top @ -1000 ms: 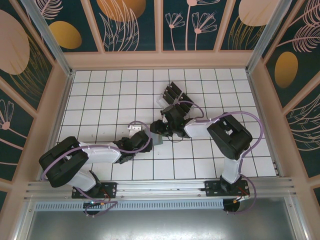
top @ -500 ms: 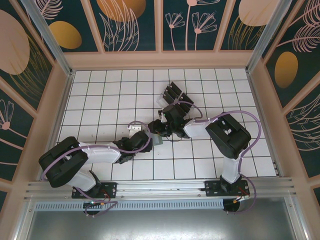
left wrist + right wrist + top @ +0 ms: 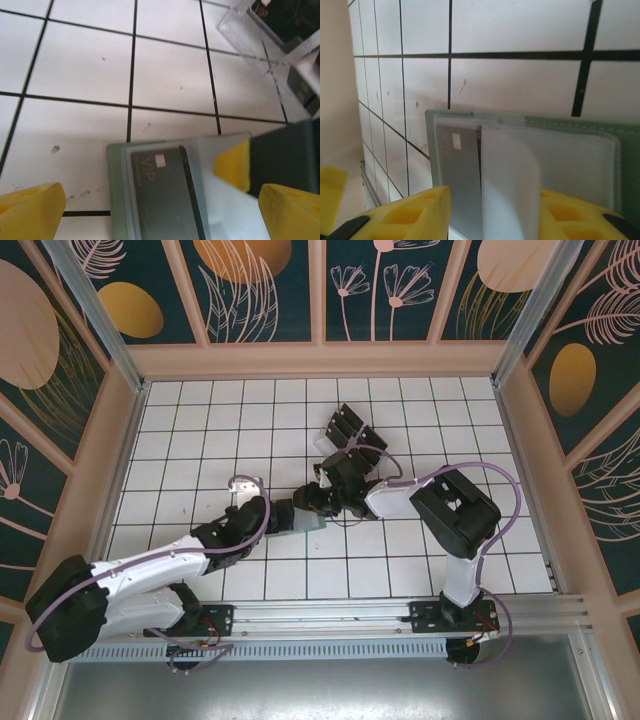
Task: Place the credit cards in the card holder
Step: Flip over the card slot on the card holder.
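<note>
Green card holder (image 3: 117, 200) before left claw (image 3: 160, 210)

Floor in this booth is white tile (image 3: 200, 420) with black grid lines, and up close there are a few dark specks (image 3: 55, 148) on it. A clear plastic slotted rack (image 3: 330, 438) sits just above centre. The walls (image 3: 260, 290) are dark teal with gold blobs and pale leaf drawings. An aluminium rail (image 3: 320, 615) runs along the bottom.

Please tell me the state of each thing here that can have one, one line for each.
card holder: lying flat, open, clear flap lifted.
credit card: lying under the holder's clear sleeve.
clear rack: loaded with black cards.
left gripper: open, empty, over the holder.
right gripper: partly open, one fingertip on the holder.
</note>
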{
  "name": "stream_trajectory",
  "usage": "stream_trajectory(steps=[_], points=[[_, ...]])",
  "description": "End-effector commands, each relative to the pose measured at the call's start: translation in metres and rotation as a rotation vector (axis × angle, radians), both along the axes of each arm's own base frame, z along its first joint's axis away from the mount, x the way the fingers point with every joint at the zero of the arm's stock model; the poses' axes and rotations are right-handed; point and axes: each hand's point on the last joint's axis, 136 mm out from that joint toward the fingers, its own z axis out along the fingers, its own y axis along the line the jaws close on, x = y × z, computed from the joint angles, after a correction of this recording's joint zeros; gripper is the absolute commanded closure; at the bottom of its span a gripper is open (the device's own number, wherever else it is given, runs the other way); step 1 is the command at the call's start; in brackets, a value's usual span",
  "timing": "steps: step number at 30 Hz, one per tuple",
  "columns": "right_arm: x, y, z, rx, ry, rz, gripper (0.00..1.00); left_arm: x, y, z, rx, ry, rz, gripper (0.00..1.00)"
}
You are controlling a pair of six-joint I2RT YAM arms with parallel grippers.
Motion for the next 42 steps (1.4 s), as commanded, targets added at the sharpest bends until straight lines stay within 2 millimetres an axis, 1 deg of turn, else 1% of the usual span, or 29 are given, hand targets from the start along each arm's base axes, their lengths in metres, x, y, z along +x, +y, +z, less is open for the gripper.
stream_trajectory(steps=[1, 6, 8, 12, 17, 20, 22, 24, 28, 30, 32, 33, 34, 36, 42], points=[[-0.006, 0.01, 0.014, 0.017, -0.012, 0.02, 0.59, 0.001, 0.014, 0.006, 0.028, -0.003, 0.065, 0.01], [-0.009, 0.024, 0.021, 0.01, -0.027, 0.031, 0.59, -0.003, 0.021, 0.005, 0.022, -0.009, 0.082, 0.01], [-0.01, 0.029, 0.02, -0.001, -0.028, 0.033, 0.59, -0.005, 0.024, 0.006, 0.012, -0.018, 0.085, 0.01], [-0.013, 0.042, 0.015, -0.024, -0.024, 0.038, 0.58, -0.008, 0.031, 0.006, 0.004, -0.037, 0.09, 0.01], [-0.014, 0.055, 0.001, -0.069, -0.018, 0.036, 0.58, -0.008, 0.033, 0.008, 0.004, -0.06, 0.08, 0.01], [-0.013, 0.063, -0.003, -0.08, -0.014, 0.037, 0.58, -0.009, 0.033, 0.01, 0.007, -0.073, 0.069, 0.01], [-0.011, 0.068, 0.003, -0.076, -0.027, 0.043, 0.58, -0.008, 0.033, 0.013, 0.008, -0.084, 0.062, 0.01], [-0.007, 0.073, 0.016, -0.059, -0.058, 0.045, 0.58, -0.007, 0.032, 0.016, 0.012, -0.094, 0.054, 0.01], [0.003, 0.083, 0.057, 0.0, -0.143, 0.072, 0.58, -0.004, 0.028, 0.018, 0.012, -0.099, 0.034, 0.01], [0.009, 0.083, 0.082, 0.031, -0.192, 0.071, 0.58, -0.001, 0.025, 0.018, 0.012, -0.099, 0.027, 0.01], [0.02, 0.071, 0.101, 0.031, -0.229, 0.039, 0.58, 0.004, 0.022, 0.017, 0.01, -0.09, 0.022, 0.01], [0.026, 0.062, 0.106, 0.02, -0.24, 0.018, 0.58, 0.006, 0.019, 0.016, 0.007, -0.084, 0.016, 0.01], [0.034, 0.05, 0.11, -0.005, -0.247, -0.01, 0.58, 0.009, 0.018, 0.015, 0.003, -0.079, 0.013, 0.01], [0.049, 0.023, 0.113, -0.061, -0.27, -0.06, 0.58, 0.015, 0.015, 0.013, -0.011, -0.059, 0.008, 0.01], [0.095, -0.066, 0.111, -0.273, -0.324, -0.182, 0.58, 0.034, 0.013, 0.01, 0.004, -0.007, -0.004, 0.01]])
